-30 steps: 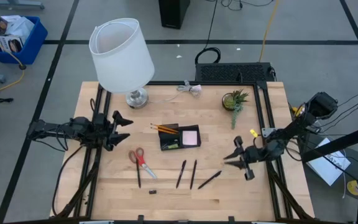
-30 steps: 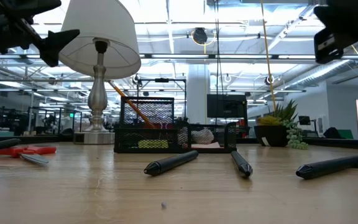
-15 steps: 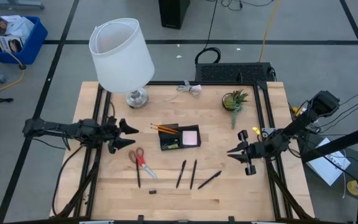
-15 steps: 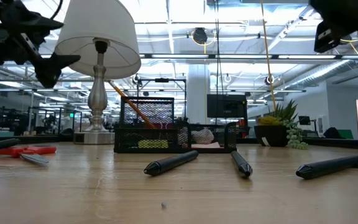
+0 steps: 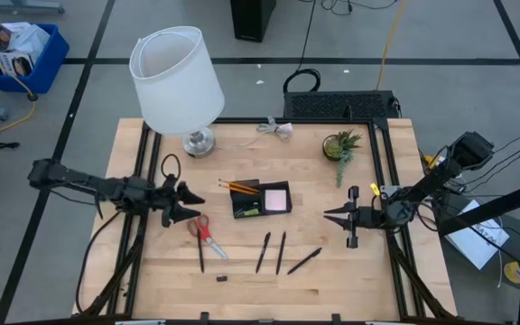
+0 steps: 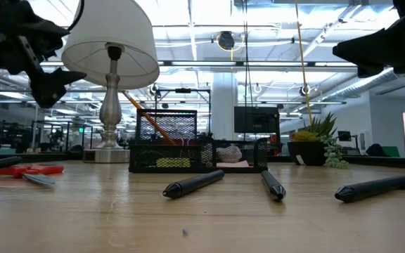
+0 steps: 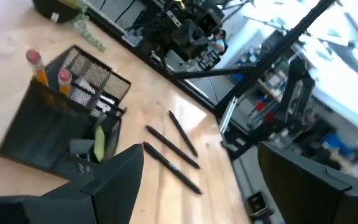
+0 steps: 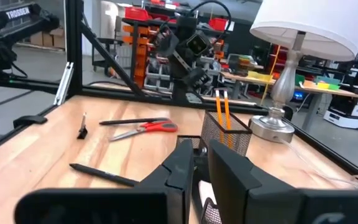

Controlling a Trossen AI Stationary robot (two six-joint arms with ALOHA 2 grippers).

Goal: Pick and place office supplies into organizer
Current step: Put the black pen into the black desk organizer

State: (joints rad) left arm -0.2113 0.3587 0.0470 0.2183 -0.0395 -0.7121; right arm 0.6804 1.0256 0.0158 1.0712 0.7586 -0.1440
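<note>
**Left pincer spread beside the scissors, right pincer nearly pressed together and empty**

High view: left pincer (image 5: 186, 204) hovers just beside red-handled scissors (image 5: 202, 231), blades running toward the worktop's (image 5: 350, 271) near edge; black compartmented organizer (image 5: 260, 199) sits centrally. Low view: slim black pens (image 6: 194, 183) lie before it. Right wrist view: right pincer (image 8: 201, 163) faces the organizer, farther from the scissors.

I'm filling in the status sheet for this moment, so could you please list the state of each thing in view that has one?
left gripper: open, empty, above the scissors.
right gripper: nearly shut, empty.
scissors: lying flat on the table, blades closed.
organizer: holds pencils and pink pad.
pencils: leaning in the organizer.
three pens: lying loose on the table.
</note>
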